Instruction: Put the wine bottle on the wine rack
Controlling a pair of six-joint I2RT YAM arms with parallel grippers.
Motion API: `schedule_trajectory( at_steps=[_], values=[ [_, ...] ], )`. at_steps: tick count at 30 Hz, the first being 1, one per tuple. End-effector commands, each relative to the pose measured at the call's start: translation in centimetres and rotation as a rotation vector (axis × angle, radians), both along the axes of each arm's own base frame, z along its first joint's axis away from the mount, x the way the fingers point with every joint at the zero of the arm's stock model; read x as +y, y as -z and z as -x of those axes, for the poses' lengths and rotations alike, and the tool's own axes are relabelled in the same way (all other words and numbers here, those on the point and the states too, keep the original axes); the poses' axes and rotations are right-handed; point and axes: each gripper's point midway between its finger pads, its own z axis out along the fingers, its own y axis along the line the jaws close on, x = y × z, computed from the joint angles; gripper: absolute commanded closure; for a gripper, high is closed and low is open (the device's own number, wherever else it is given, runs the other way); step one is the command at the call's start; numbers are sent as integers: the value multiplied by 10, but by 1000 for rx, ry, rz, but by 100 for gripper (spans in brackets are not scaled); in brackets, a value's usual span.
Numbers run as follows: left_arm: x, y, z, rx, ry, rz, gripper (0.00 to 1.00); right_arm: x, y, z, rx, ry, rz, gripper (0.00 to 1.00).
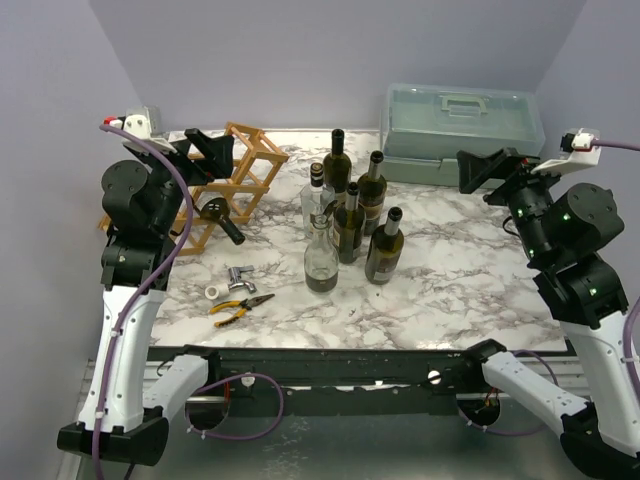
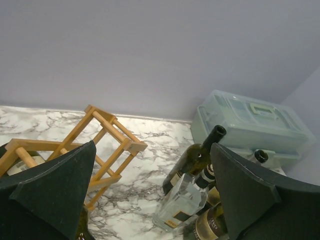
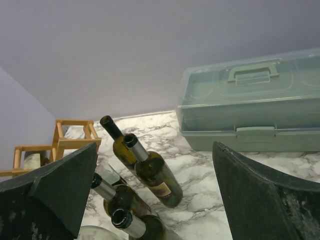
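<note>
Though near rack [image 2: 114, 126], bottles [image 1: 350, 230] upright (clustered).

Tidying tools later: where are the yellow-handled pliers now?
Top view: the pliers lie on the table's left near side, just in front of the metal tap, left of the front clear bottle.

Bottle labels [image 3: 161, 189] too blurred/small; no legible txt.

Translucent toolbox [image 1: 462, 120] at back; pliers [image 1: 240, 305] beside tap [image 1: 240, 277].
</note>
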Motion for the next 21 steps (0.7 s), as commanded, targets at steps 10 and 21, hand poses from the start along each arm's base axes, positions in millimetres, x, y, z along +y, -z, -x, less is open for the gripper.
schedule_trajectory(
  at_steps=[10,21],
  values=[
    [-56,52,-5,166,289,-15,1,3,43,-18,104,25,-5,0],
    [-68,73,0,218,345,-48,1,66,68,-38,272,-294,177,0]
  ],
)
